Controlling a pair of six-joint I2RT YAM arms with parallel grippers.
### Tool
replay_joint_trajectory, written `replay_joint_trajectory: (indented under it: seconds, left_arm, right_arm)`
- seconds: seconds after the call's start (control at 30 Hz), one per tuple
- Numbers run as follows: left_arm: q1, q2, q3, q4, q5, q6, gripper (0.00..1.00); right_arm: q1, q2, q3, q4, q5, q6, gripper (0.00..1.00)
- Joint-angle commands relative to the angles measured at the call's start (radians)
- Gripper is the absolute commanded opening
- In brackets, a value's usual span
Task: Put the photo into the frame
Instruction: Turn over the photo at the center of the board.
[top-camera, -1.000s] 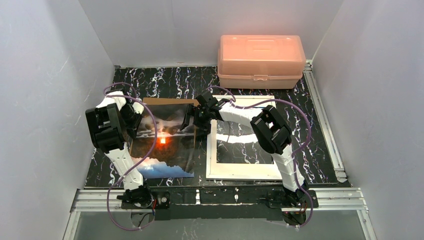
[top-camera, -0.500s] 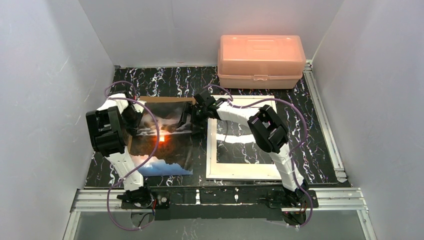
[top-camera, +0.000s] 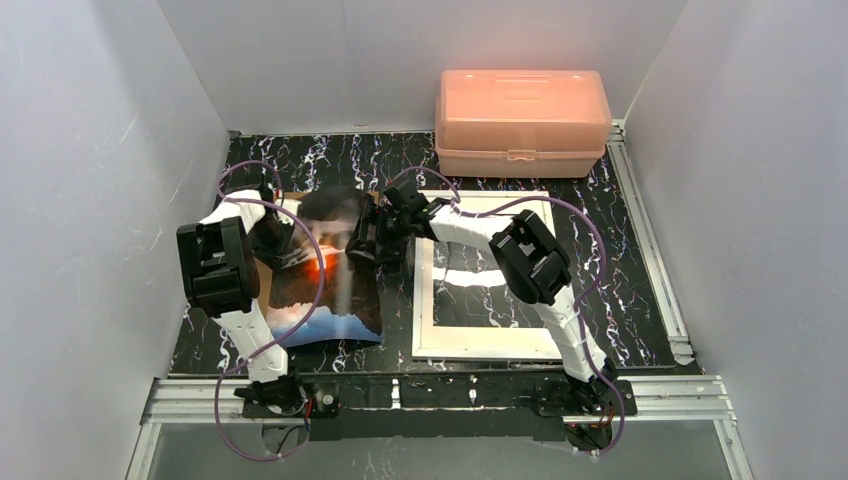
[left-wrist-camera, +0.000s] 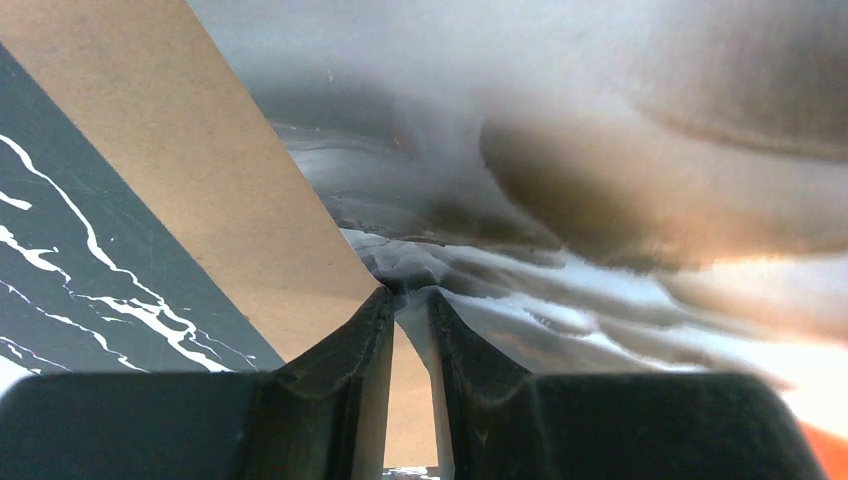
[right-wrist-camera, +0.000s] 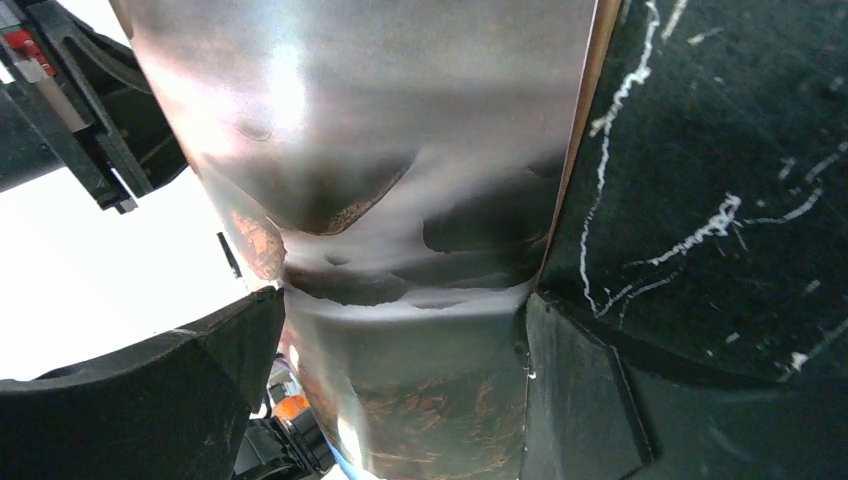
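So the photo (top-camera: 325, 275) is held bowed up off the brown backing board (left-wrist-camera: 230, 170) on the left half of the tabletop (top-camera: 340, 160). It's not in the frame (top-camera: 490, 344) yet, which is laid flat just to its right. The left claw (left-wrist-camera: 410, 300) is clenched on the print's left edge in a thin pinch, presumably so the sheet can be peeled clear of the board. The right claw (right-wrist-camera: 400, 298) is spread wide with the opposite edge between its fingers and nothing gripped. Probably a second hold is being lined up so the floppy glossy sheet can be carried across without sagging. The pink box (top-camera: 522, 120) at the back is left alone.
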Motion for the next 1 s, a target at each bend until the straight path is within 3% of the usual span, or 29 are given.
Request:
replay_joint_trajectory:
  seconds: [0.0, 0.3, 0.67, 0.97]
  left_arm:
    - [-0.016, 0.039, -0.023, 0.002, 0.116, -0.018, 0.17]
    - [-0.016, 0.057, 0.004, -0.033, 0.164, -0.017, 0.17]
    - [-0.016, 0.073, 0.018, -0.06, 0.184, 0.0, 0.16]
    - [-0.016, 0.067, 0.032, -0.079, 0.192, 0.01, 0.16]
  right_arm:
    - [0.026, 0.007, -0.071, 0.175, -0.024, 0.024, 0.98]
    - [0.015, -0.082, -0.241, 0.66, -0.128, 0.201, 0.99]
    - [0.014, -0.194, -0.4, 0.989, -0.133, 0.333, 0.99]
    - [0.025, -0.199, -0.392, 1.093, -0.15, 0.373, 0.99]
